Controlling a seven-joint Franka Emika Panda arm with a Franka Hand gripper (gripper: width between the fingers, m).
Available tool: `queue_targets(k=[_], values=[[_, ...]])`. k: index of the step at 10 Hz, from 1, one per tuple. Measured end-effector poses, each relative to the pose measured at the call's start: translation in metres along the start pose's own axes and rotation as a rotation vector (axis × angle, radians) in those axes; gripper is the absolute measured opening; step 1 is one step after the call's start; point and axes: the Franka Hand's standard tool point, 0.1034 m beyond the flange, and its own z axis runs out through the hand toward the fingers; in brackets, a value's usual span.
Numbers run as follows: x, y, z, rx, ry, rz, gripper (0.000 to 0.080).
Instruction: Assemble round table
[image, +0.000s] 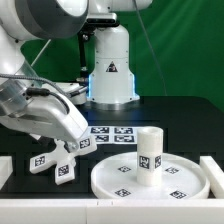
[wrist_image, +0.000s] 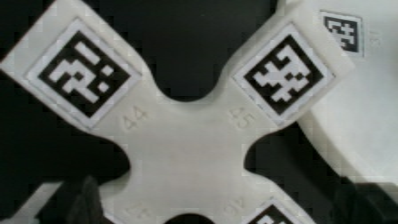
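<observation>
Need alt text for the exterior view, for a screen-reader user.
The robot's gripper hangs right at a white cross-shaped foot piece on a black table, at the exterior view's left; whether it grips the piece is unclear. To the right, a short post stands upright on a large round disc, with the marker board behind.

From where I stand, the exterior camera sits low at the black tabletop's (image: 180, 120) far edge. It faces the robot base (image: 110, 65) at twelve o'clock from middling range. The wrist camera stares down, very close, at the cross-shaped foot piece (wrist_image: 178, 130). Both views share that piece, at eight o'clock in the exterior view, and the rim of the disc (image: 105, 180).
</observation>
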Motion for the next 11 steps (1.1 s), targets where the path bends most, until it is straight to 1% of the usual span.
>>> queue_targets(k=[3, 4, 5, 7, 11], values=[[0.0, 0.002, 0.001, 0.0, -0.004, 0.003, 0.0649], [-0.001, 0.008, 0.004, 0.001, -0.023, 0.014, 0.0649], [0.0, 0.011, 0.007, -0.001, -0.028, 0.036, 0.0649], [0.0, 0.012, 0.012, -0.006, -0.036, 0.063, 0.0649], [0.001, 0.011, 0.016, -0.009, -0.033, 0.072, 0.0649]])
